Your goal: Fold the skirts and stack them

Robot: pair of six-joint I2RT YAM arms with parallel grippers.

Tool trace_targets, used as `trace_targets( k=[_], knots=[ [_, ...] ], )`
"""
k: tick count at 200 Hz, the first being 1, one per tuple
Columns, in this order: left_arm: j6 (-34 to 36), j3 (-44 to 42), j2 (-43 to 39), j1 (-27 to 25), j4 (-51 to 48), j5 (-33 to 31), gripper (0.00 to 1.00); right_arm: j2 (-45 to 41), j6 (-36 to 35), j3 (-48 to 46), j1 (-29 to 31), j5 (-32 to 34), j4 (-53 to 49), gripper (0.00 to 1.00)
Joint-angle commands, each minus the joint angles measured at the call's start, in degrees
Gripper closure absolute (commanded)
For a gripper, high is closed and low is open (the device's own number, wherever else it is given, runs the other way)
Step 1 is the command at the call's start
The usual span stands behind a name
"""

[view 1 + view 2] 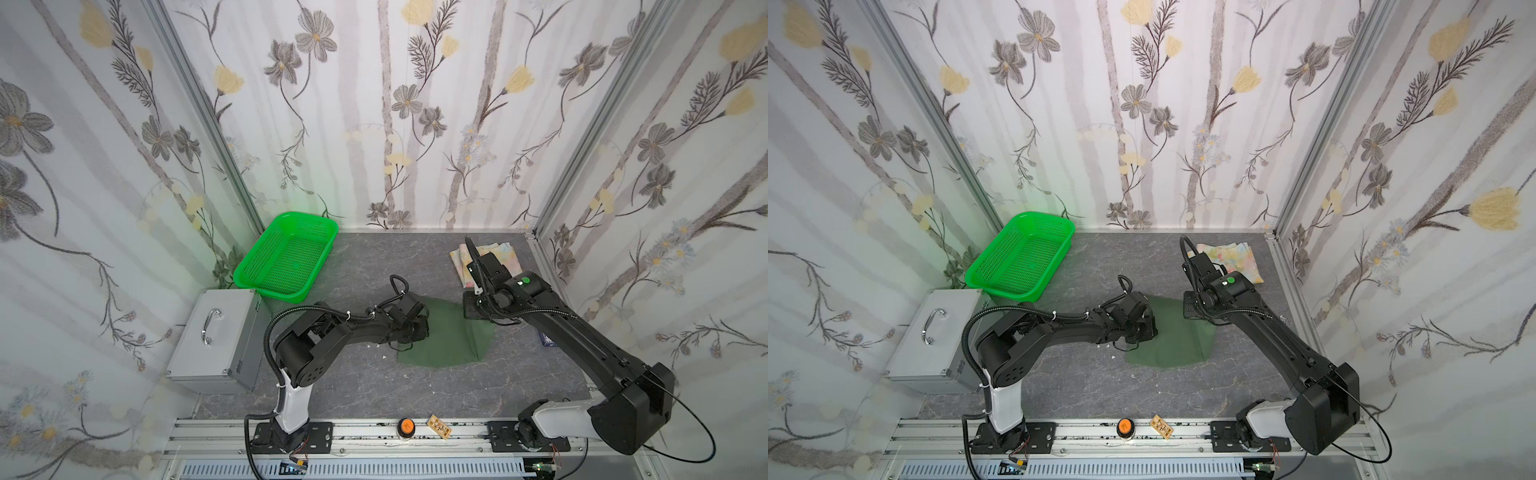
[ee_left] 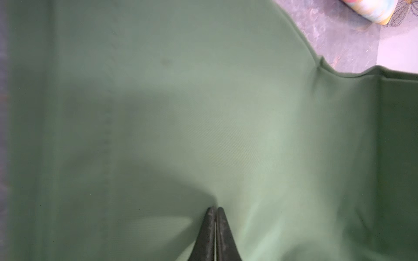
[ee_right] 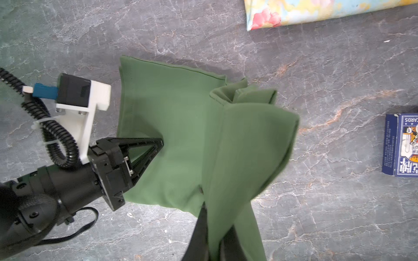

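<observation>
1. Pinching a raised flap of the olive skirt (image 3: 181, 117) between closed fingers, the right gripper (image 3: 213, 226) holds that side of the cloth off the table, and the flap drapes over the fingers in a loose fold.
2. The left gripper (image 3: 159, 144) is closed, its fingers pressed together and their tips touching the flat part of the same skirt. Whether any cloth is nipped between them cannot be told.
3. The olive skirt lies between the two grippers, flat beneath the left one and rising to the right one. Its straight stitched edge points left, toward the left arm, so its long axis runs roughly along the line joining the grippers.
4. The floral skirt (image 1: 496, 253) lies folded flat beyond the right gripper, toward the back wall and well apart from the olive one. The right arm (image 1: 582, 336) hides part of it, so its long axis cannot be told.
5. The table (image 1: 374, 386) is grey and marbled. A blue card box (image 3: 400, 144) lies outward of the right gripper, clear of the cloth.
6. A bright green mesh basket (image 1: 286, 257) and a metal case (image 1: 216, 336) stand outward of the left gripper, well apart from it. Flowered wallpaper (image 1: 415, 104) covers the three walls, and an orange button (image 1: 406, 426) sits on the rail.
</observation>
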Motion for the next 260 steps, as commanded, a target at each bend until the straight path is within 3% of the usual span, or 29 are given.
trace_targets(
  k=[1, 49, 99, 129, 156, 220, 260],
  knots=[
    [-1.00, -0.54, 0.24, 0.01, 1.98, -0.75, 0.92, 0.93, 4.20, 0.90, 1.15, -1.72, 5.44, 1.00],
    [0.69, 0.84, -1.08, 0.20, 2.39, -0.50, 0.93, 0.45, 4.48, -1.16, -0.33, -0.57, 6.74, 1.00],
    [2.54, 9.81, 1.50, -1.31, 3.08, 8.58, 0.92, -3.35, 3.86, -3.06, -3.07, 0.03, 5.11, 1.00],
    [-0.31, 11.73, 3.99, -2.87, 5.60, 13.22, 0.92, -5.51, 3.71, -5.01, -4.78, -0.60, 5.48, 1.00],
    [-7.93, 9.12, 6.33, -4.01, 15.63, 18.69, 0.93, -7.01, 2.99, -5.87, -6.57, -0.43, 5.14, 1.00],
    [-9.87, 16.11, 12.27, -9.41, 15.80, 19.33, 0.94, -9.14, -0.33, -5.62, -11.34, 0.50, 3.01, 1.00],
    [-9.97, 21.07, 15.51, -9.70, 15.83, 19.13, 0.95, -10.24, -2.22, -5.52, -13.33, 2.53, 1.37, 1.00]
  ],
)
